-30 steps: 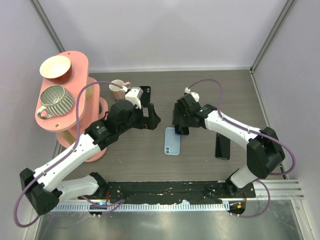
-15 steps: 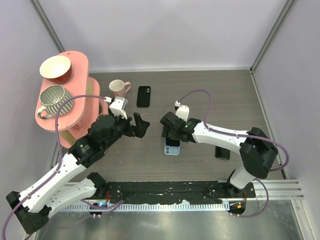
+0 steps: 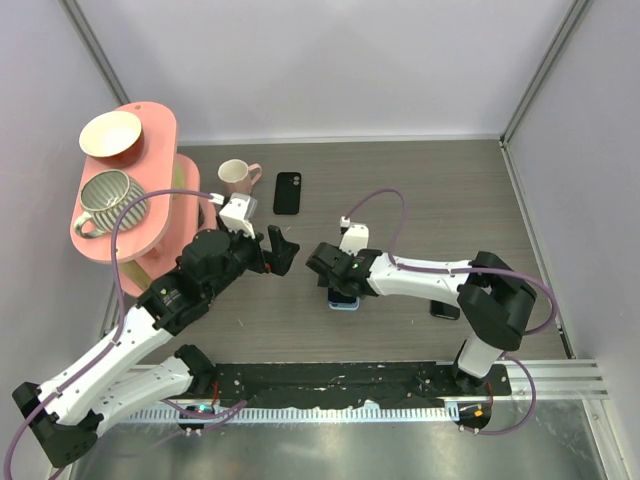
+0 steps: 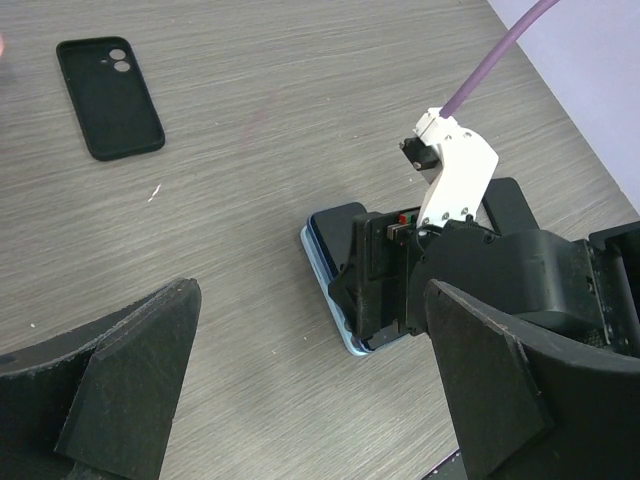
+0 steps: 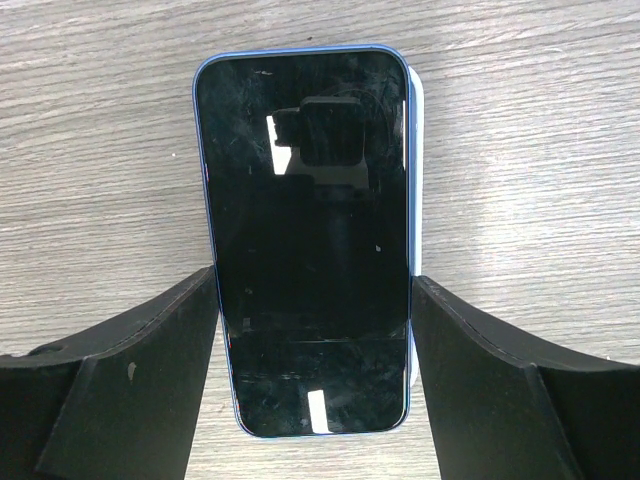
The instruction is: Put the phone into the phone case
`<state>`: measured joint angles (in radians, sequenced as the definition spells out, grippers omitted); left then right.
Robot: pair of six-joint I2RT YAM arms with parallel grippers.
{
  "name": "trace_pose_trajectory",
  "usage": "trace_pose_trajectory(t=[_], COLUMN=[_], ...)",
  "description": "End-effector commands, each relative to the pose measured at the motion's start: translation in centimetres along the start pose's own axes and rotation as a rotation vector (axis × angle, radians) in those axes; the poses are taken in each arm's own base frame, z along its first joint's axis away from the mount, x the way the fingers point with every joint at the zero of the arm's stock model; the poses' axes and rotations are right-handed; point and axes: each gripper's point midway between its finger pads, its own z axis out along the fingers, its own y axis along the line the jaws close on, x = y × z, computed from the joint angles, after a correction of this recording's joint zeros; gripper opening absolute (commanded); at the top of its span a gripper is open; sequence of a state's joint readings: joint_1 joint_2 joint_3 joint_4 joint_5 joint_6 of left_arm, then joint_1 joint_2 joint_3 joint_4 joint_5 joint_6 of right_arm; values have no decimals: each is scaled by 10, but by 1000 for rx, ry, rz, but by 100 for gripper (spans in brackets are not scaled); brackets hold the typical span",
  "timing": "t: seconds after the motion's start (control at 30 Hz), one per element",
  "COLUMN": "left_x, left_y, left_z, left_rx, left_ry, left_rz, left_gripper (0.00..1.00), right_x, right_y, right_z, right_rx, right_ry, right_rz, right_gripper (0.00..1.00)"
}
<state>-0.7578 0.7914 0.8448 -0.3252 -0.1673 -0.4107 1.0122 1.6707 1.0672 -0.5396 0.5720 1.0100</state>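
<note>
Right hand (image 5: 312, 292) spread astride phone (image 5: 305, 190) long edges; phone case (image 3: 287, 192) right under phone.

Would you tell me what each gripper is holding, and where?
Left gripper: nothing. Right gripper: its jaws flank the phone's long edges, but whether they grip it cannot be told.

On my screen the counter (image 5: 520, 120) reads as grey wood-grain laminate, matt, with fine streaks. The phone (image 5: 305, 250) has a glossy black glass face that mirrors the camera. It is flecked with dust and smudges and sits inside a smooth light-blue rim. The phone case (image 4: 108, 97) looks light blue, either soft plastic or rubber; I can't tell which. My right pincer (image 5: 312, 300) has matt black plastic fingers (image 5: 130, 390), slightly grainy and scuffed.
</note>
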Motion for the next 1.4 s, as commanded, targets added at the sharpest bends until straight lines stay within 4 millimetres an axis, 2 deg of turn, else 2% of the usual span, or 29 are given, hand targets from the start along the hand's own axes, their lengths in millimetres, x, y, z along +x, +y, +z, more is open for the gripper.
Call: trace_pose_trajectory(t=[0.0, 0.3, 0.7, 0.87, 1.1, 1.2, 1.37], left_x=[-18, -18, -18, -18, -17, -16, -16], left_y=[-2, -2, -2, -3, -4, -4, -3], left_z=[-2, -2, -2, -1, 0, 0, 0], left_rx=[5, 9, 10, 15, 16, 16, 11], left_ry=[-79, -79, -82, -80, -77, -72, -74], left_rz=[0, -2, -3, -2, 0, 1, 0], left_gripper=[100, 100, 100, 100, 100, 100, 100], right_x=[-15, -10, -7, -1, -6, -9, -9], right_y=[6, -6, -1, 2, 7, 10, 7], right_z=[0, 4, 9, 12, 6, 3, 5], right_rx=[14, 70, 66, 63, 51, 50, 81], right_ry=[-81, -100, -96, -86, -101, -108, -108], right_rz=[42, 7, -1, -9, -3, 4, -5], right_gripper=[49, 49, 52, 59, 68, 78, 80])
